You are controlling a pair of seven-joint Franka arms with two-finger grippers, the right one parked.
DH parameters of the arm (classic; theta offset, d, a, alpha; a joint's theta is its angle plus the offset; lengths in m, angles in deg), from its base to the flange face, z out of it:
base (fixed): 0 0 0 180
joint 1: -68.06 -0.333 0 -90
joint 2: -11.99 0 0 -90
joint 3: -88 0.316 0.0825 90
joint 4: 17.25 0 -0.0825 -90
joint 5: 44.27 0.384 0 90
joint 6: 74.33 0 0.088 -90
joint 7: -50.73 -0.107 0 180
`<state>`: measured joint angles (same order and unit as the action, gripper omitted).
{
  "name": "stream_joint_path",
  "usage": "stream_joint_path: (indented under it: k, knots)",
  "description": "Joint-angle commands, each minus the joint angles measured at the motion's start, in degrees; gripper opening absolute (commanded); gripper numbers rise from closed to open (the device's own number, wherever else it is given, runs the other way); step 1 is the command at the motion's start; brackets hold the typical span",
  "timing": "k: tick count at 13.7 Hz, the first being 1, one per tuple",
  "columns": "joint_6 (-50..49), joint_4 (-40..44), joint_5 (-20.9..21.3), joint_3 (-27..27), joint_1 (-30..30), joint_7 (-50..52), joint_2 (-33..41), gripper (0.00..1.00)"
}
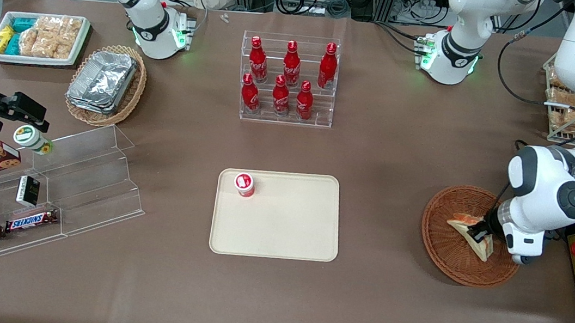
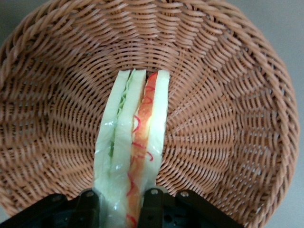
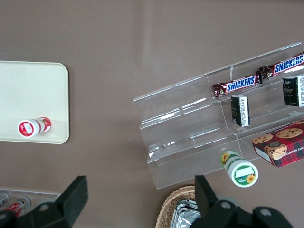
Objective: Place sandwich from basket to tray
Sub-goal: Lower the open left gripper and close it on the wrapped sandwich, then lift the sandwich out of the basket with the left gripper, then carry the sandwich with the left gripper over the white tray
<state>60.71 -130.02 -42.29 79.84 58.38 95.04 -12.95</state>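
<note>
The sandwich [image 1: 459, 224] is a pale bread wedge with a red-orange filling, lying in the round reddish-brown wicker basket [image 1: 440, 254] toward the working arm's end of the table. My left gripper [image 1: 477, 234] is down in the basket, shut on the sandwich. In the left wrist view the sandwich [image 2: 135, 137] stands on edge between the two black fingers [image 2: 153, 206], with the gripper [image 2: 121, 209] clamped round its near end and the basket [image 2: 228, 118] weave all around it. The cream tray [image 1: 284, 232] lies at the table's middle, well apart from the basket.
A small red-and-white cup [image 1: 244, 184] stands in one corner of the tray. A clear rack of red bottles [image 1: 287, 79] is farther from the camera. Toward the parked arm's end are a clear stepped shelf [image 1: 77, 179] with snacks and a tan basket of foil trays [image 1: 105, 84].
</note>
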Motion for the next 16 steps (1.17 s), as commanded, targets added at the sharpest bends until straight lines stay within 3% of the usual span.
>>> stream_joint_path:
  k: [1,5,8,11,14,16]
  knots:
    - [-13.2,5.2,-0.2,-0.4,-1.1,-4.7,2.2,0.00]
    - [-35.3,23.0,0.5,-0.6,-0.5,-11.1,2.3,0.00]
    - [-38.6,28.2,0.5,-2.3,-0.5,-16.4,4.5,0.00]
    - [-46.2,33.1,0.1,-9.0,-0.5,-15.6,5.0,0.00]
    - [-46.6,33.1,0.8,-16.4,0.3,-16.2,4.5,0.00]
    - [-45.9,32.5,1.0,-17.6,4.4,-15.4,2.9,0.00]
